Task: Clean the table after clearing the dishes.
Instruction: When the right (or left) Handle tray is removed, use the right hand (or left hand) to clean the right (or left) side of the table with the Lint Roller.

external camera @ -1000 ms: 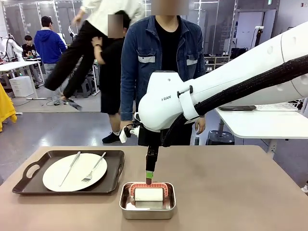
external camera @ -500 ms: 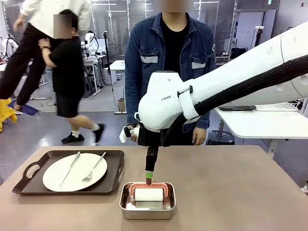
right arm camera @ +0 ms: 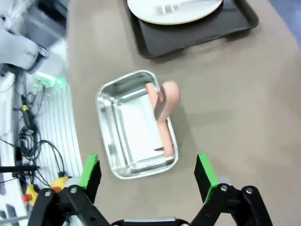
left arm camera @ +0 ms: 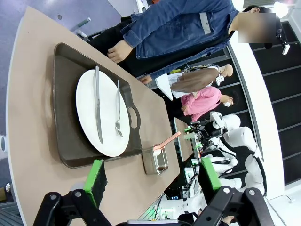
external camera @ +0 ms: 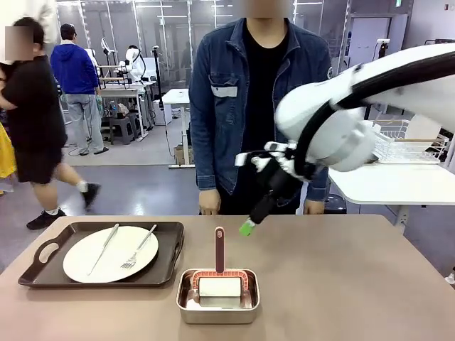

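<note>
On the left of the brown table [external camera: 355, 284] a dark handled tray [external camera: 173, 257] holds a white plate [external camera: 110, 253] with a knife [external camera: 104, 249] and a fork [external camera: 138, 247] on it. My right gripper [external camera: 249, 224] hangs in the air above the table's middle, up and to the right of a steel pan [external camera: 217, 307]. In the right wrist view the right gripper [right arm camera: 146, 170] is open and holds nothing, above the pan [right arm camera: 113, 136]. My left gripper [left arm camera: 153, 173] is open and holds nothing, off to the side of the tray [left arm camera: 63, 94] and plate [left arm camera: 101, 113].
The pan holds a white lint roller [external camera: 219, 286] whose pink handle [external camera: 219, 249] stands upright and free. A person in a denim jacket [external camera: 259, 92] stands at the far edge, hands down. A white table [external camera: 384, 185] stands at the right.
My right gripper has lifted off the roller's handle and swung up and to the right; the handle now stands alone. People in the background have walked on.
</note>
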You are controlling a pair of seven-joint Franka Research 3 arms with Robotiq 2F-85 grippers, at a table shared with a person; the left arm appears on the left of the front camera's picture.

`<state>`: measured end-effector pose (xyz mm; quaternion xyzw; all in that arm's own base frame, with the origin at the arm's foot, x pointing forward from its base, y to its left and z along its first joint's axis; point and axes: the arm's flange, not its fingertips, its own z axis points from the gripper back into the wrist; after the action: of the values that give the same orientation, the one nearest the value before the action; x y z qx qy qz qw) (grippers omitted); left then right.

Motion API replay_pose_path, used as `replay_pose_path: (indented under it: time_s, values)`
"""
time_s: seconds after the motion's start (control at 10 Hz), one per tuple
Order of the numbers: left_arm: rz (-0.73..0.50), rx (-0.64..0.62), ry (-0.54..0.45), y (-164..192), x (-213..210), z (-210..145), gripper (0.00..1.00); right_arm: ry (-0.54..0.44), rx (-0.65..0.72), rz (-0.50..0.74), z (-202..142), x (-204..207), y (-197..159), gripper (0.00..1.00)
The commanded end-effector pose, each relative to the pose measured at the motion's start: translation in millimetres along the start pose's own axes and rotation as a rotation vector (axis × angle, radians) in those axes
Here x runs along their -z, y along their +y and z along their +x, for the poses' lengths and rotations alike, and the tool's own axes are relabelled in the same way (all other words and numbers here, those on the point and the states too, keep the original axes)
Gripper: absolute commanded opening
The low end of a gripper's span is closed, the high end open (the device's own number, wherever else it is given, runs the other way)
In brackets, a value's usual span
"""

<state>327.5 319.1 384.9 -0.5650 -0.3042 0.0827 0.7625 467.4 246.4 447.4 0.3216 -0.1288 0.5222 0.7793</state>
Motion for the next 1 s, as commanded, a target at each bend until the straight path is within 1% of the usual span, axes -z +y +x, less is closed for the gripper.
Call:
replay_pose_path:
  time_s: [0.0, 0.2, 0.3, 0.4, 0.5, 0.6, 0.7, 0.8, 0.9]
  values:
    - [0.000, 0.013, 0.008, -1.5, -3.2, -2.4, 1.00, -0.166, 0.115, 0.134, -47.4, -18.1, 11.3, 1.00]
    - [0.000, 0.013, 0.008, -1.5, -3.2, -2.4, 1.00, -0.298, 0.254, 0.244, -93.2, -51.4, 10.3, 1.00]
    - [0.000, 0.013, 0.008, -1.5, -3.2, -2.4, 1.00, -0.371, 0.266, 0.242, -123.5, -73.0, 13.6, 1.00]
    - [0.000, 0.013, 0.008, -1.5, -3.2, -2.4, 1.00, -0.392, 0.345, 0.218, -160.4, -93.8, 16.0, 1.00]
    - [0.000, 0.013, 0.008, -1.5, -3.2, -2.4, 1.00, -0.474, 0.408, 0.221, -208.1, -119.6, 14.4, 1.00]
    - [0.000, 0.013, 0.008, -1.5, -3.2, -2.4, 1.00, -0.552, 0.512, 0.218, -256.8, -142.2, 5.1, 1.00]
    - [0.000, 0.013, 0.008, -1.5, -3.2, -2.4, 1.00, -0.608, 0.607, 0.223, -304.6, -160.9, -3.6, 1.00]
    - [0.000, 0.013, 0.008, -1.5, -3.2, -2.4, 1.00, -0.664, 0.716, 0.201, -346.5, -176.4, -2.9, 1.00]
    - [0.000, 0.013, 0.008, -1.5, -3.2, -2.4, 1.00, -0.751, 0.766, 0.184, -380.3, -188.1, 4.0, 1.00]
